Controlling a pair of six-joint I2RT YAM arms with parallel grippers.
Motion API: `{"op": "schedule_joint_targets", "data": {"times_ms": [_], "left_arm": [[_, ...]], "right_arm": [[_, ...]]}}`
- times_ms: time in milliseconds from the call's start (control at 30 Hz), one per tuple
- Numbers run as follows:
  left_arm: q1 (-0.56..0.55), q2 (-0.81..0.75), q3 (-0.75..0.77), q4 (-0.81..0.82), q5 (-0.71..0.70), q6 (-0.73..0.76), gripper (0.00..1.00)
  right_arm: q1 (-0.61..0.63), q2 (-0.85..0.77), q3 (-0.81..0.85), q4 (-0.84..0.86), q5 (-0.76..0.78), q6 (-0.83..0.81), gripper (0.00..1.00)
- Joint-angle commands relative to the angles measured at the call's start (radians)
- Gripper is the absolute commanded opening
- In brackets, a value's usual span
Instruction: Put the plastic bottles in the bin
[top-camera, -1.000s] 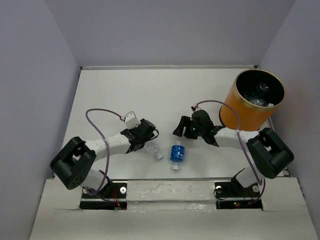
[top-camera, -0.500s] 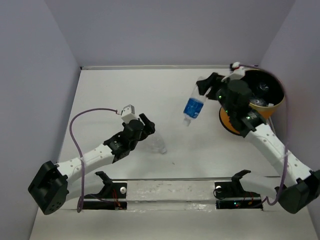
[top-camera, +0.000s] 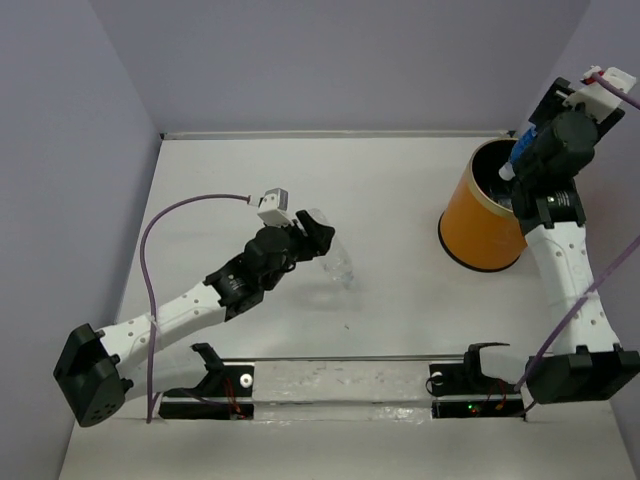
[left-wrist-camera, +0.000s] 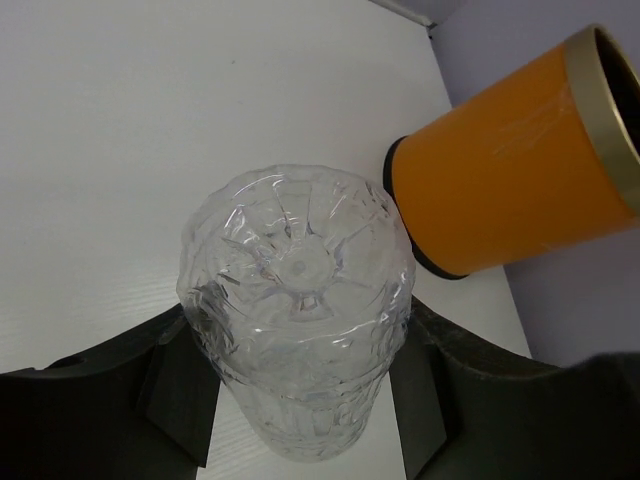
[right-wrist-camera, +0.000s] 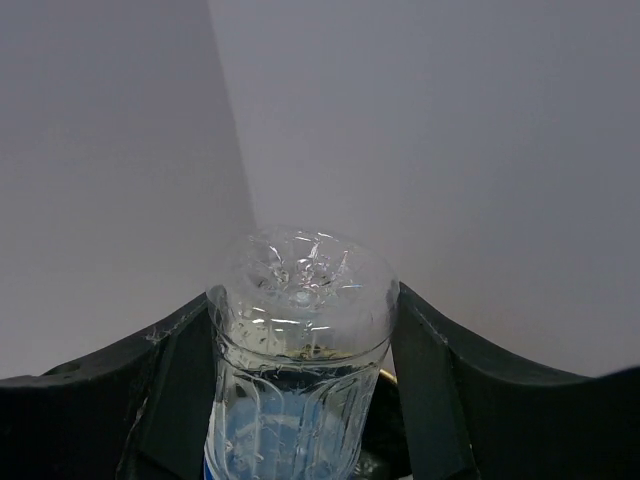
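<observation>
Two bottles are gripped now: the right end effector (top-camera: 528, 152) has swung the blue-label bottle (top-camera: 518, 158) from mid-surface (top-camera: 400, 200) to over the orange bin (top-camera: 478, 232), ready to drop. The left end effector (top-camera: 312, 238) has clamped the clear bottle (top-camera: 338, 266), probably just lifted; it goes next.

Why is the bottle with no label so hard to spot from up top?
Top view: the clear bottle nearly blends into the white table. Left wrist view: up close, light sparkles on its ridged base. Right wrist view: the blue-label bottle shows clearly.
</observation>
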Motion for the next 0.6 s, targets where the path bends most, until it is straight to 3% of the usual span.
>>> {"op": "schedule_joint_targets", "data": {"times_ms": [0,33,67,133,300,400,500,533,567], "left_arm": [[-0.020,0.022,0.127,0.103,0.033,0.053,0.56],[-0.022,0.028,0.145,0.103,0.042,0.058,0.56],[-0.026,0.036,0.186,0.106,0.051,0.064,0.56],[-0.032,0.060,0.246,0.109,0.058,0.079,0.56],[-0.045,0.137,0.383,0.134,0.088,0.102,0.56],[-0.060,0.206,0.495,0.154,0.091,0.130,0.56],[-0.081,0.298,0.630,0.157,0.093,0.157,0.55],[-0.086,0.324,0.665,0.158,0.094,0.161,0.55],[-0.092,0.376,0.737,0.158,0.094,0.168,0.52]], "right_arm": [[-0.049,0.072,-0.073,0.028,0.012,-0.016,0.40],[-0.049,0.080,-0.083,0.026,0.008,-0.008,0.40],[-0.049,0.084,-0.083,-0.020,-0.017,0.031,0.63],[-0.049,0.090,-0.073,-0.095,-0.077,0.108,0.83],[-0.049,0.091,0.002,-0.354,-0.289,0.301,0.84],[-0.049,-0.001,-0.048,-0.402,-0.481,0.420,0.74],[-0.049,-0.132,-0.119,-0.407,-0.570,0.478,0.35],[-0.049,-0.165,-0.126,-0.410,-0.596,0.484,0.06],[-0.049,-0.226,-0.123,-0.425,-0.643,0.496,0.00]]}}
